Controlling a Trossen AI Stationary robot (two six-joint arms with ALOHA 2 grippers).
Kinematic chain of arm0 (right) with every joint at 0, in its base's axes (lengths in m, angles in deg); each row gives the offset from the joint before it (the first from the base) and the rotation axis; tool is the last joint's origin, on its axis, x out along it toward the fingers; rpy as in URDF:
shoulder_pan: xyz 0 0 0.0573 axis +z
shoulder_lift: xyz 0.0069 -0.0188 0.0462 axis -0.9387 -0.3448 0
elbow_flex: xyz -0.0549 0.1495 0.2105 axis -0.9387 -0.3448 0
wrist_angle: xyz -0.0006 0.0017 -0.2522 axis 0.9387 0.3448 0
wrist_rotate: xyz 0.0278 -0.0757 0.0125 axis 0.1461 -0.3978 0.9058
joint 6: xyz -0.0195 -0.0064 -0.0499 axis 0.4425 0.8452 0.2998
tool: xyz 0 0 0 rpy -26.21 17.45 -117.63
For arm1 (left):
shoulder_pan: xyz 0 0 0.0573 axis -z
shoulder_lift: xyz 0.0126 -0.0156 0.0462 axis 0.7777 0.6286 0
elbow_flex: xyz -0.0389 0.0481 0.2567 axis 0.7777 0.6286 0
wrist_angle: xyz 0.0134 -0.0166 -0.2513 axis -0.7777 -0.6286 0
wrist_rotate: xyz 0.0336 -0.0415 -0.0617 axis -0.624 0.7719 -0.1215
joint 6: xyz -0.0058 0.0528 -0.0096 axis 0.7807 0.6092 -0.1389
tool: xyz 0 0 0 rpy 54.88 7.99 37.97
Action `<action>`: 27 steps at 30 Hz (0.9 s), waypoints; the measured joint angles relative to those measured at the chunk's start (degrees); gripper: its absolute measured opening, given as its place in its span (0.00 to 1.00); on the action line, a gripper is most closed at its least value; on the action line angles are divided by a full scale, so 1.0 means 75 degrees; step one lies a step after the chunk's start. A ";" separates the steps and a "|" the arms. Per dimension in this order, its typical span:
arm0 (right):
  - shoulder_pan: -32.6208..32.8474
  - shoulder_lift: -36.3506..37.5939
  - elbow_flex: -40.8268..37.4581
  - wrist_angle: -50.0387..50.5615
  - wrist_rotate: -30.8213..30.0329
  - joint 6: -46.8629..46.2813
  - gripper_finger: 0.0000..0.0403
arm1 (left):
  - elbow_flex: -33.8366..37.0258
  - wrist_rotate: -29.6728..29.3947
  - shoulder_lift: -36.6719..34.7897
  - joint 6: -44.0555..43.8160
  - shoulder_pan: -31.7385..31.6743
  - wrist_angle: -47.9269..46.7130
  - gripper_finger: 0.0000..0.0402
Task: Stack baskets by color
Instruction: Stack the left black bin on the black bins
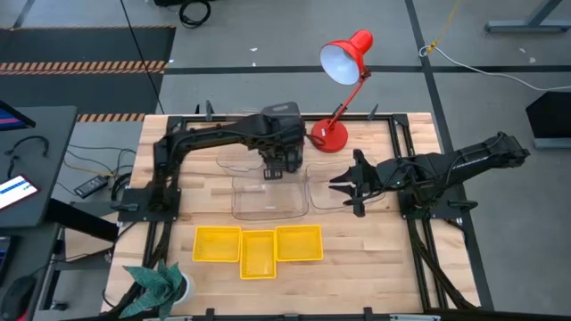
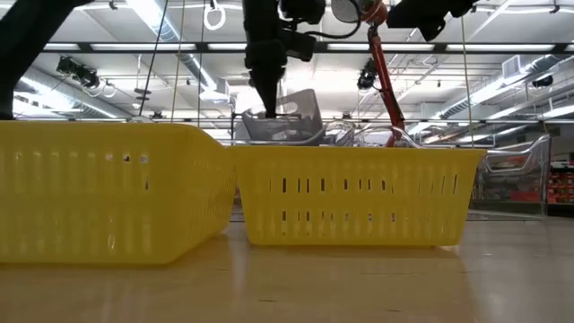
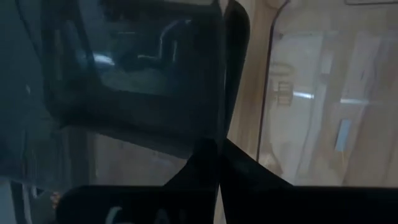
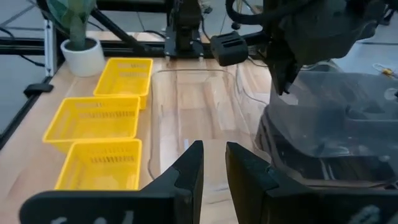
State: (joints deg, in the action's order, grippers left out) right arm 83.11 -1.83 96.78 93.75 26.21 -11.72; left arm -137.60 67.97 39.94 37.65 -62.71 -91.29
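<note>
A smoky dark grey basket (image 4: 336, 124) stands tilted at the far middle of the table, showing in the low view (image 2: 291, 121) behind the yellow ones. My left gripper (image 1: 275, 171) is shut on it from above. Three yellow baskets (image 1: 258, 248) sit side by side near the front edge. Clear baskets (image 1: 268, 201) lie mid-table on their bottoms. My right gripper (image 1: 343, 185) hovers open over the right-hand clear basket (image 1: 326, 187), with nothing between its fingers (image 4: 186, 165). My left gripper pinches the dark grey basket's upper wall (image 3: 225, 130) between its two fingers (image 2: 267, 106). The fingers come steeply from above. The basket hangs tilted, one corner (image 2: 312, 94) raised. The yellow baskets hide its lower part, so whether it is clear of the table cannot be told.
A red desk lamp (image 1: 343, 80) stands at the far edge beside the left arm. A potted plant (image 1: 161, 283) sits at the near left corner. Black frame rails (image 1: 406, 152) run along the table's sides. Bare wood (image 1: 375, 259) lies right of the yellow baskets.
</note>
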 joint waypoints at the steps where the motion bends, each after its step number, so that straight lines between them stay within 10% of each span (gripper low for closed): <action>1: 0.0000 0.0000 0.0000 -0.0026 -0.0020 -0.0003 0.18 | -0.0259 -0.0007 0.0160 0.0033 0.0003 -0.0207 0.01; 27: 0.0018 0.0000 0.0000 0.0231 -0.0015 -0.0067 0.18 | -0.1091 0.0233 0.1230 0.0214 0.0233 -0.1226 0.03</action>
State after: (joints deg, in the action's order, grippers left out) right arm 83.24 -1.83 96.78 95.48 26.10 -12.22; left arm -145.78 69.72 49.17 39.25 -60.96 -100.48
